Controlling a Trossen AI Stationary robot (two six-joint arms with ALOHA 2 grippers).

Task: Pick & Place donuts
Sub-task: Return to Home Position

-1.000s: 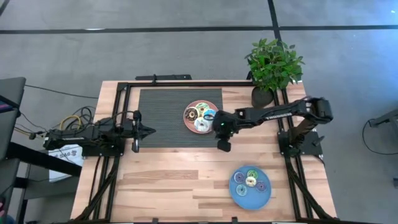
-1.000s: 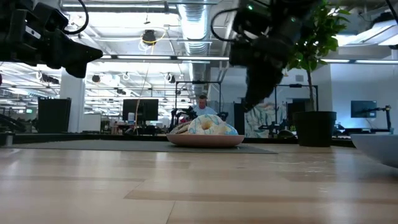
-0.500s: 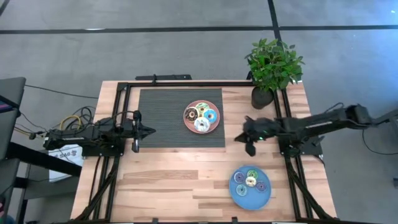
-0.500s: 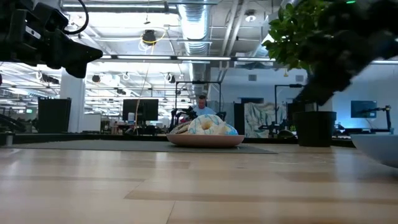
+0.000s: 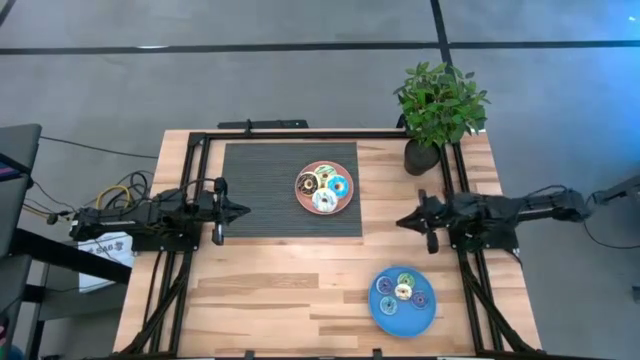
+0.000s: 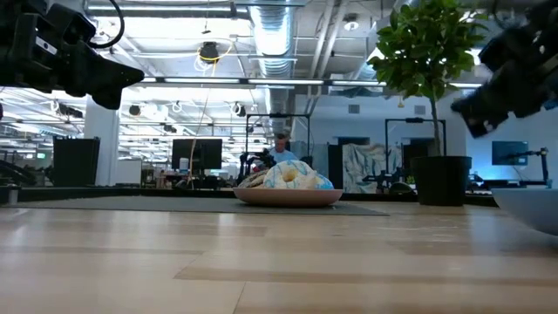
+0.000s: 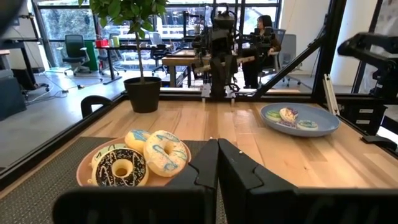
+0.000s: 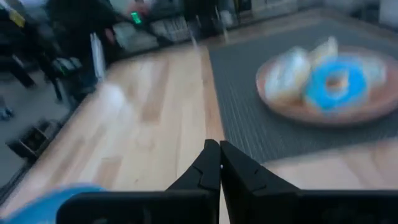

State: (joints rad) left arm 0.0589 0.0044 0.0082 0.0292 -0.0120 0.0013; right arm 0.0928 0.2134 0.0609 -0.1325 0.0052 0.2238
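Several donuts [image 5: 323, 186] lie on a pink plate [image 5: 345, 202], which stands on a dark ribbed mat [image 5: 270, 190] at the table's far middle. Several smaller donuts [image 5: 402, 291] lie on a blue plate [image 5: 425, 318] at the near right. My left gripper [image 5: 243, 210] is shut and empty at the mat's left edge, pointing level toward the pink plate [image 7: 87, 171]. My right gripper [image 5: 402, 221] is shut and empty near the table's right edge, between the two plates, pointing toward the pink plate [image 8: 323, 106].
A potted plant [image 5: 438, 105] stands at the far right corner, just beyond my right arm. Black frame rails [image 5: 190, 240] run along the table's left, right and far edges. Bare wood [image 5: 290, 280] lies at the near left and middle.
My right gripper has drawn back from beside the pink plate toward the table's right edge, rising a little and tipping up from a downward slant to nearly level. It has stayed shut with nothing in it. The donuts and plates have not moved.
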